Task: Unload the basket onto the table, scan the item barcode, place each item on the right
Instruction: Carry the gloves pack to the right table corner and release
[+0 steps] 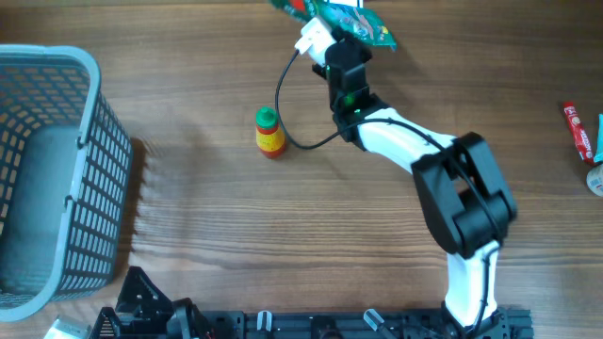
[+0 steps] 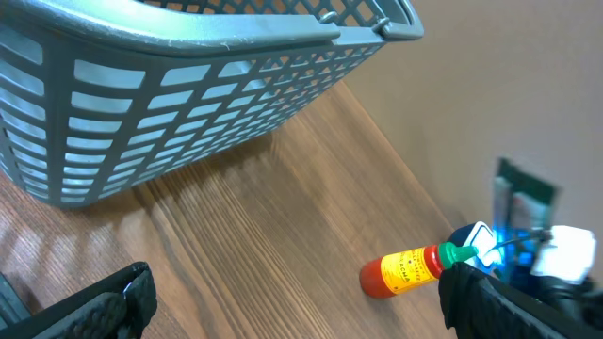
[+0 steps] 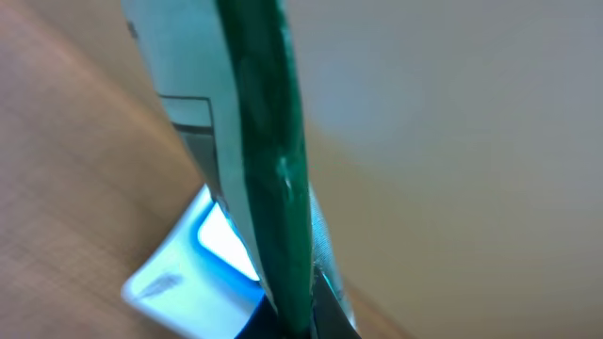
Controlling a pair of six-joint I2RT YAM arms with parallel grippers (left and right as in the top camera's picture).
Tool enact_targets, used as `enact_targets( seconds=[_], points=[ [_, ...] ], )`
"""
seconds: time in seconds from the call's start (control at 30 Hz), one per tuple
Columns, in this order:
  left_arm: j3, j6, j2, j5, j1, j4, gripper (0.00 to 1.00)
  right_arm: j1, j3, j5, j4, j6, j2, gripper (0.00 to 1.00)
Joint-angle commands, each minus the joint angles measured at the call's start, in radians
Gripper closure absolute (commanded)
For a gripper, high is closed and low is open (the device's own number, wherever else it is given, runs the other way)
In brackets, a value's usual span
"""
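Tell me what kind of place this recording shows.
Probably a mock shop checkout on a wooden table: a grey shopping basket, a white scanner, and grocery items, a small sauce bottle and a green packet in the right claw.

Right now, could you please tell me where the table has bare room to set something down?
Bare wood lies between the basket and the bottle, and between the right arm and the red tube. Crowded at the far edge: the right tool holds the green packet over the scanner.
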Motion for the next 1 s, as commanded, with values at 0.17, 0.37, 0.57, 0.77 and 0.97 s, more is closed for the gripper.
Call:
enact_targets(
  seconds=[0.17,0.37,0.57,0.77,0.97],
  points=[
    [0.001,0.001,-0.003,0.002,-0.003,0.003,0.0,-0.323,0.032,0.138,-0.333,0.189,-0.392,0.96],
    [0.001,0.001,-0.003,0.002,-0.003,0.003,0.0,-0.726,0.03,0.081,-0.585,0.491,-0.282,0.96],
    [0.001,0.001,-0.003,0.001,-0.003,0.003,0.0,-0.923,0.03,0.115,-0.726,0.753,-0.111,0.96],
    [0.001,0.001,-0.003,0.002,-0.003,0.003,0.0,-0.853,0.031,-0.089,-0.739,0.81,-0.414,0.0],
    [0.001,0.001,-0.003,0.001,-0.003,0.003,0.0,-0.666,0.031,-0.614,-0.996,0.998,-0.788,0.01]
  ],
)
